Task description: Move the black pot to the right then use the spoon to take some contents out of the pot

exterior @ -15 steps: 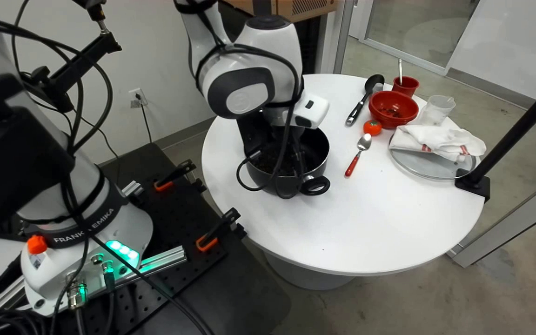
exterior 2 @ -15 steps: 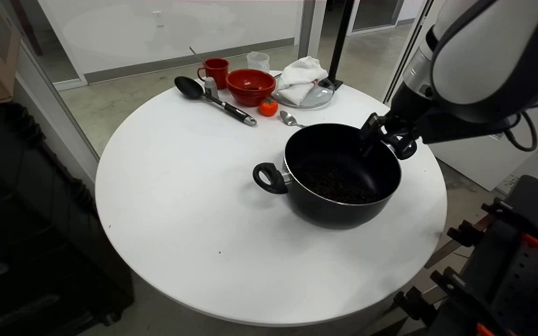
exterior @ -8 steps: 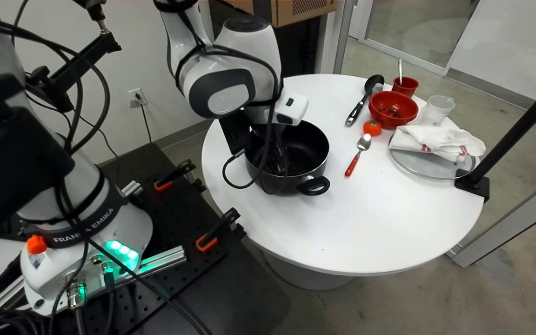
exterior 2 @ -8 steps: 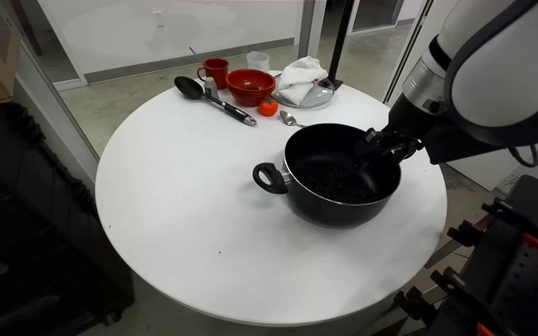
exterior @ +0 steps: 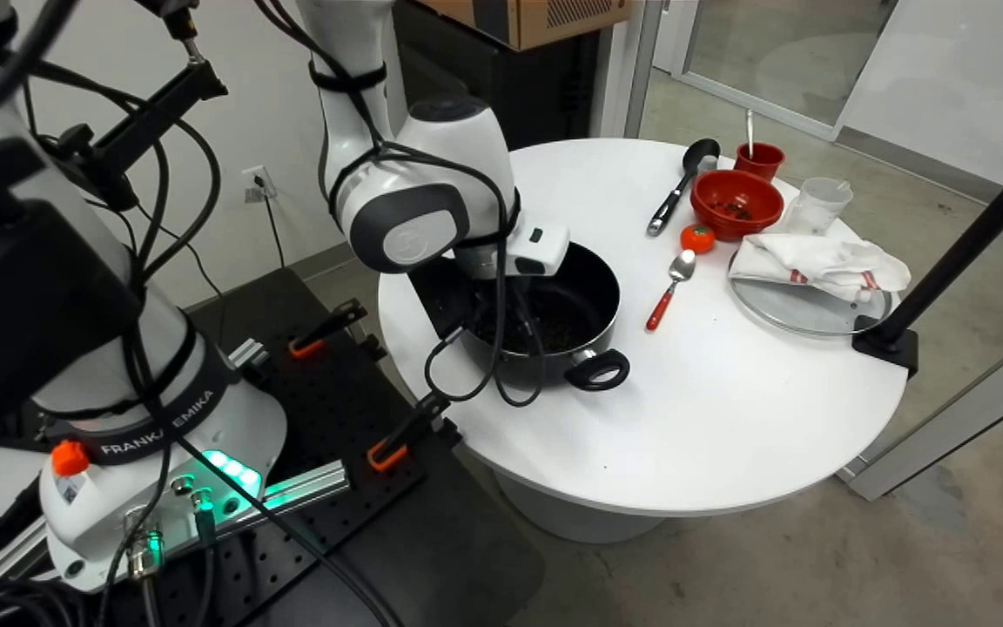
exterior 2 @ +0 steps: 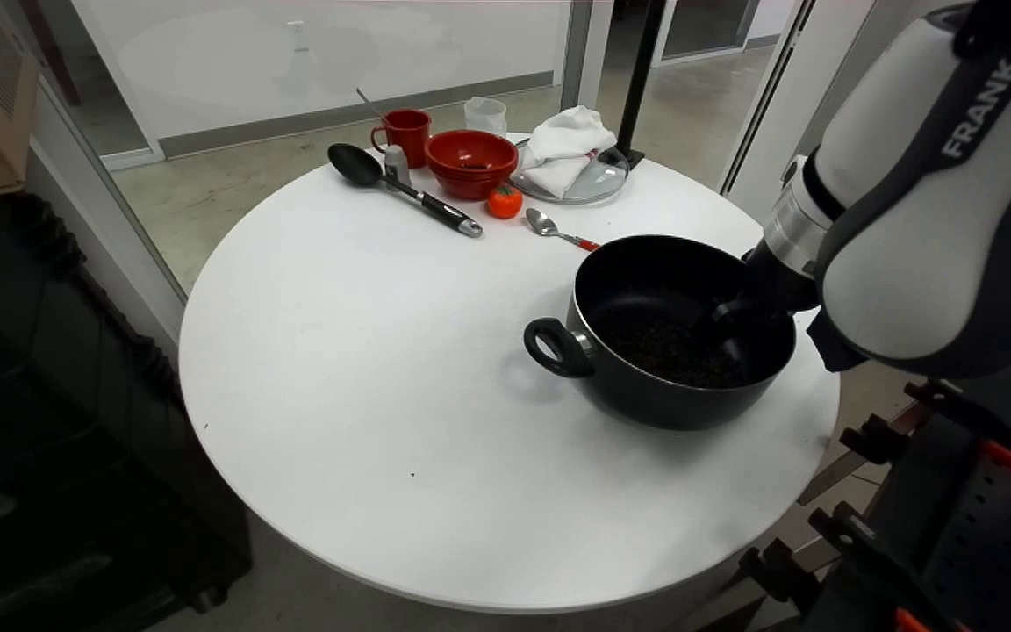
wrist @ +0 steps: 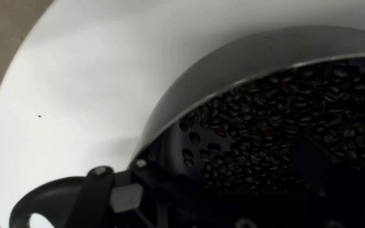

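Pot (exterior 2: 690,408), black, sits on the round white table (exterior: 710,418), on the part nearer the robot base (exterior: 245,427), dark beans (wrist: 271,126) spread over its floor. Gripper (exterior 2: 729,326) reaches down into it past the rim, fingers spread wide; in the wrist view a fingertip (wrist: 310,164) hangs over the beans and the opposite finger crosses the rim next to a loop handle (wrist: 48,196). Whether either one touches the pot wall: can't tell, too dark. Spoon (exterior: 666,298), red handle, metal head, lies on the table between pot and tomato (exterior: 697,239), same in both exterior views. Red bowls (exterior: 732,228), stacked, dark bits in the top one, just beside the tomato. Red mug (exterior 2: 409,139) next to the bowls, slim stick (exterior: 749,135) leaning in it; small greyish container (exterior 2: 397,163) between mug and long black utensil (exterior: 667,206), which lies at a slant across the table. Glass lid (exterior: 780,309) flat on the table, white cloth (exterior: 819,264) bunched on top, covering part of it; translucent cup (exterior: 818,203) near bowls and cloth.
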You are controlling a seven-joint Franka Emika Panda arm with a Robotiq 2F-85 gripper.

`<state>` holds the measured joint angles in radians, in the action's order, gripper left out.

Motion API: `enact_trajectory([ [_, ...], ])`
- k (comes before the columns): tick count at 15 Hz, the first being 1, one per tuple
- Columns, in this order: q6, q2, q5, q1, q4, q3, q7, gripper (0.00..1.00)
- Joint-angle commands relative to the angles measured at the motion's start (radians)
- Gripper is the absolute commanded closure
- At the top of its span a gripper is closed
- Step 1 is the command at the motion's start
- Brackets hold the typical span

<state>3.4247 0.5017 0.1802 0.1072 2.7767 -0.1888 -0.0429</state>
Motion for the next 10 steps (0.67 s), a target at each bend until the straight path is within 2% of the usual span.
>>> enact_trajectory([
  [1, 0.066, 0.104, 0.024, 0.099, -0.014, -0.094, 0.071, 0.0],
  [6, 0.03, 0.084, 0.039, 0.173, -0.018, -0.151, 0.108, 0.0],
  [8, 0.03, 0.076, 0.049, 0.18, -0.014, -0.15, 0.094, 0.0],
  [9, 0.029, 0.074, 0.033, 0.151, -0.012, -0.132, 0.091, 0.0],
  [10, 0.029, 0.074, 0.037, 0.156, -0.012, -0.134, 0.09, 0.0],
])
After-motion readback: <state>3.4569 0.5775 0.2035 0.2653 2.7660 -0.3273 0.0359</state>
